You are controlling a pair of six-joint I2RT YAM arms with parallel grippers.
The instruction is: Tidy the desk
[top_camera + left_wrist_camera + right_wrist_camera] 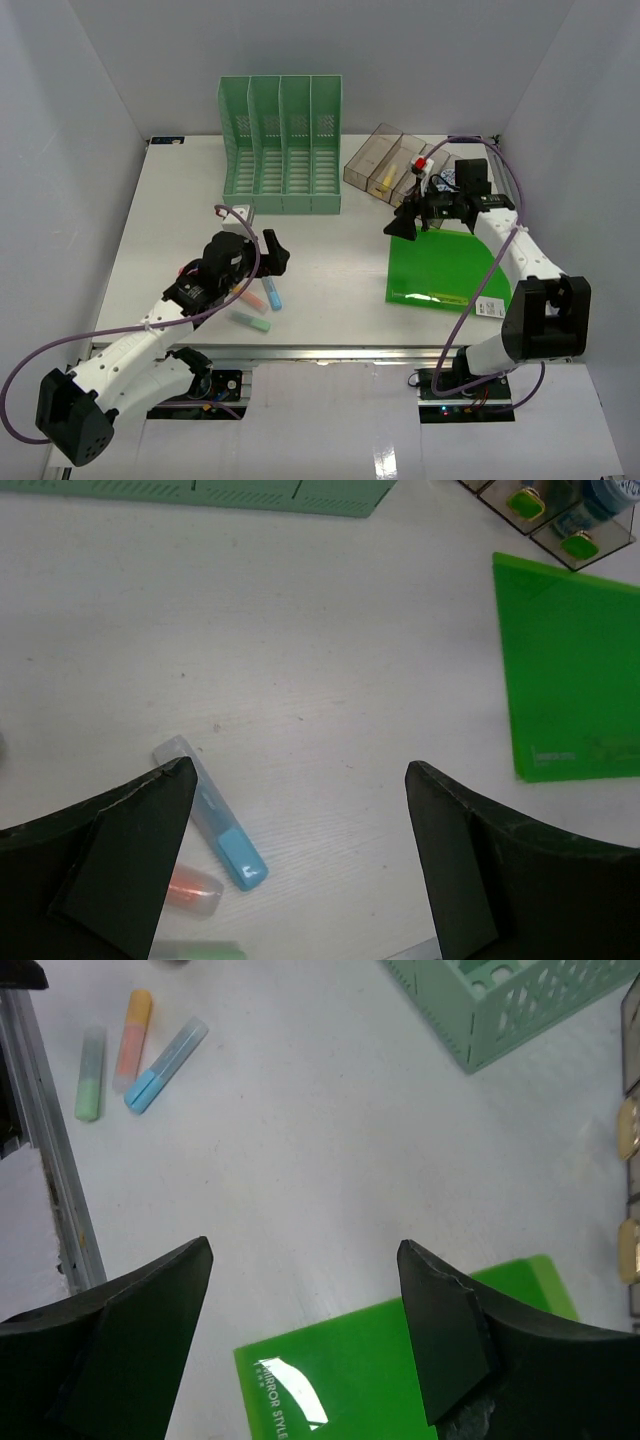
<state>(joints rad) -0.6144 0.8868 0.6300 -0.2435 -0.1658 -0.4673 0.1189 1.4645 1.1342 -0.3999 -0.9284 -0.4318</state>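
Observation:
The white desk carries three highlighters near its front left: blue, orange and green. My left gripper is open and empty, just above and behind them. In the left wrist view the blue highlighter lies by the left finger, with the orange one below it. A bright green folder lies flat at the right. My right gripper is open and empty over the folder's far left corner. The right wrist view also shows the highlighters far off.
A green slotted file rack stands at the back centre. A smoky clear organiser tray holding small items sits at the back right. A small grey item lies in front of the rack. The desk's metal rail runs along the front.

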